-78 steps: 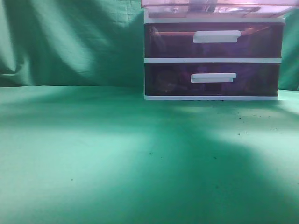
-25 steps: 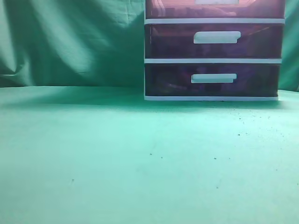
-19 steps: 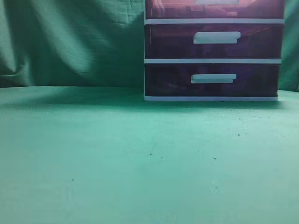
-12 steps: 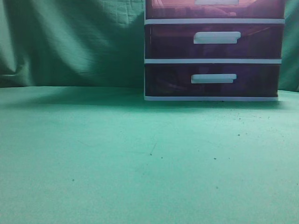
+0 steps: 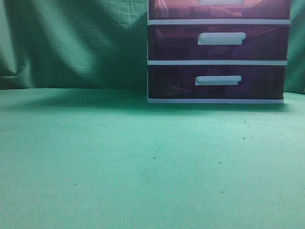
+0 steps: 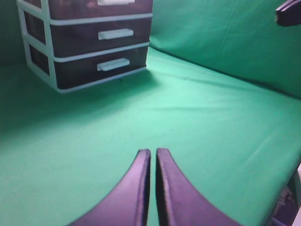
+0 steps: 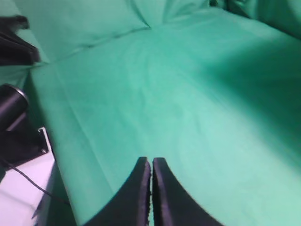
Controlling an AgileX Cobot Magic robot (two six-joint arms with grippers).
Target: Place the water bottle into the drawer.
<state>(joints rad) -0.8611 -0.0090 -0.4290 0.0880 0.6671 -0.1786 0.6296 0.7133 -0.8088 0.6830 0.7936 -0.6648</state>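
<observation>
The drawer [image 5: 181, 9] is the top one of the white-framed unit [image 5: 219, 22]. It is pushed in flush, and only its lower part shows at the top edge of the exterior view. Reddish shapes show dimly through its dark front. I cannot make out the water bottle in any view. The left wrist view shows the drawer [image 6: 80, 7] at the far top left. My left gripper [image 6: 153, 153] is shut and empty above the green cloth, far from the unit. My right gripper [image 7: 151, 161] is shut and empty over the cloth.
The two lower drawers [image 5: 176, 45] [image 5: 171, 82] are shut. Green cloth [image 5: 143, 157] covers the table and backdrop. A dark arm part [image 6: 288, 12] shows at the top right of the left wrist view. Dark equipment [image 7: 14, 47] stands at the table's edge.
About three seconds ago the top drawer stood pulled out and a shadow lay on the table. Now it is pushed in and the shadow is gone. Nothing has moved in the last second.
</observation>
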